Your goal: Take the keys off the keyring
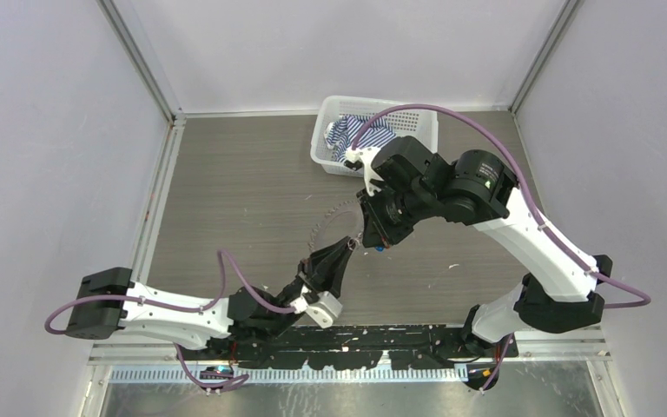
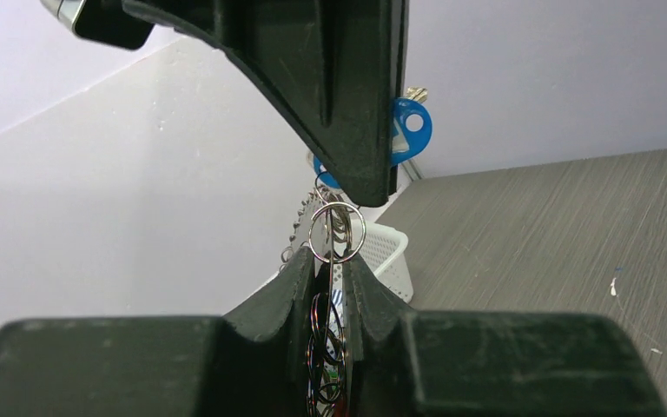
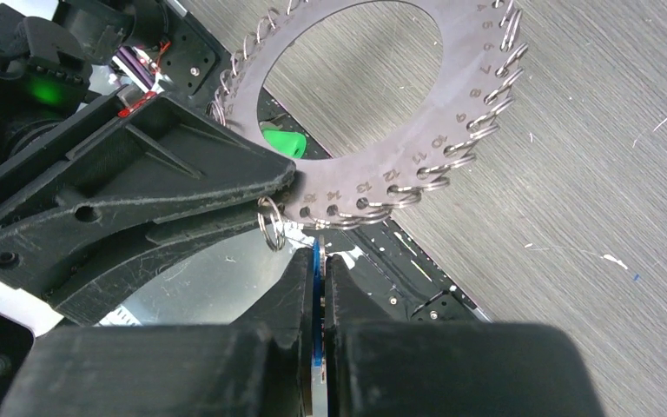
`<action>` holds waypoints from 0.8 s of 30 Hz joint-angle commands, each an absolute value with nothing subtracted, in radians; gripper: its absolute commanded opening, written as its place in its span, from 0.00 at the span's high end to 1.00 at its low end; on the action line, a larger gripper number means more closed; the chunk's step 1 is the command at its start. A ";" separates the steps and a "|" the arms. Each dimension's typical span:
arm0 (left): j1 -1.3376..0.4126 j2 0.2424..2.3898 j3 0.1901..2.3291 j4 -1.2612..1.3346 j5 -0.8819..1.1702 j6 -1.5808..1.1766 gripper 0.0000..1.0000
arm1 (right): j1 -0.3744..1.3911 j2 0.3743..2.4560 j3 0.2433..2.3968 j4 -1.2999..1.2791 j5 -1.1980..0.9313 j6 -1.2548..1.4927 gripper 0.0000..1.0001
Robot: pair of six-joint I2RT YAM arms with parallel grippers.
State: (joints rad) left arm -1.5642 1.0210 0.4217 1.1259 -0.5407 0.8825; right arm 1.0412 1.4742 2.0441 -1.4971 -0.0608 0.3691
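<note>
A large flat grey metal keyring [image 3: 452, 113], a hoop pierced with numbered holes and rimmed with many small silvery split rings, is held near the middle of the grey wood-grain worktop [image 1: 226, 191]. It appears to be lifted clear of the surface. In the top view the keyring [image 1: 330, 224] is seen between the two arms.

The hoop's rim is clamped by the black left gripper [image 1: 343, 246], which reaches in from the near left corner. In the left wrist view its fingers [image 2: 300, 291] are pressed together on the hoop, seen edge-on there, and one small silvery split ring [image 2: 337, 230] stands just above the fingertips. In the right wrist view the same left gripper [image 3: 282, 187] is seen biting the rim beside the hole marked 15.

The black right gripper [image 1: 373, 239] comes in from the right to the right edge of the hoop. Its fingers [image 3: 300, 278] are closed on a small key with a blue plastic head [image 3: 316, 295], gripped edge-on just below the rim. In the left wrist view that blue head [image 2: 412, 130] shows behind one right finger. A loose split ring [image 3: 271, 223] hangs between the two grippers.

A small green piece [image 3: 282, 142] is visible through the hoop's opening; what it is cannot be told.

A white plastic basket [image 1: 320, 139] holding a blue-and-white striped cloth [image 1: 356, 135] stands at the far edge of the worktop.
</note>
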 commanded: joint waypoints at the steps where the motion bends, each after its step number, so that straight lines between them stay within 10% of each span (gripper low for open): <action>1: -1.562 0.996 0.435 1.271 -0.585 0.810 1.00 | 1.038 1.427 2.064 -1.462 -0.043 0.356 0.99; 24: -1.341 0.819 0.470 0.913 -0.399 0.150 1.00 | 1.054 1.430 2.055 -1.341 -0.171 0.304 0.99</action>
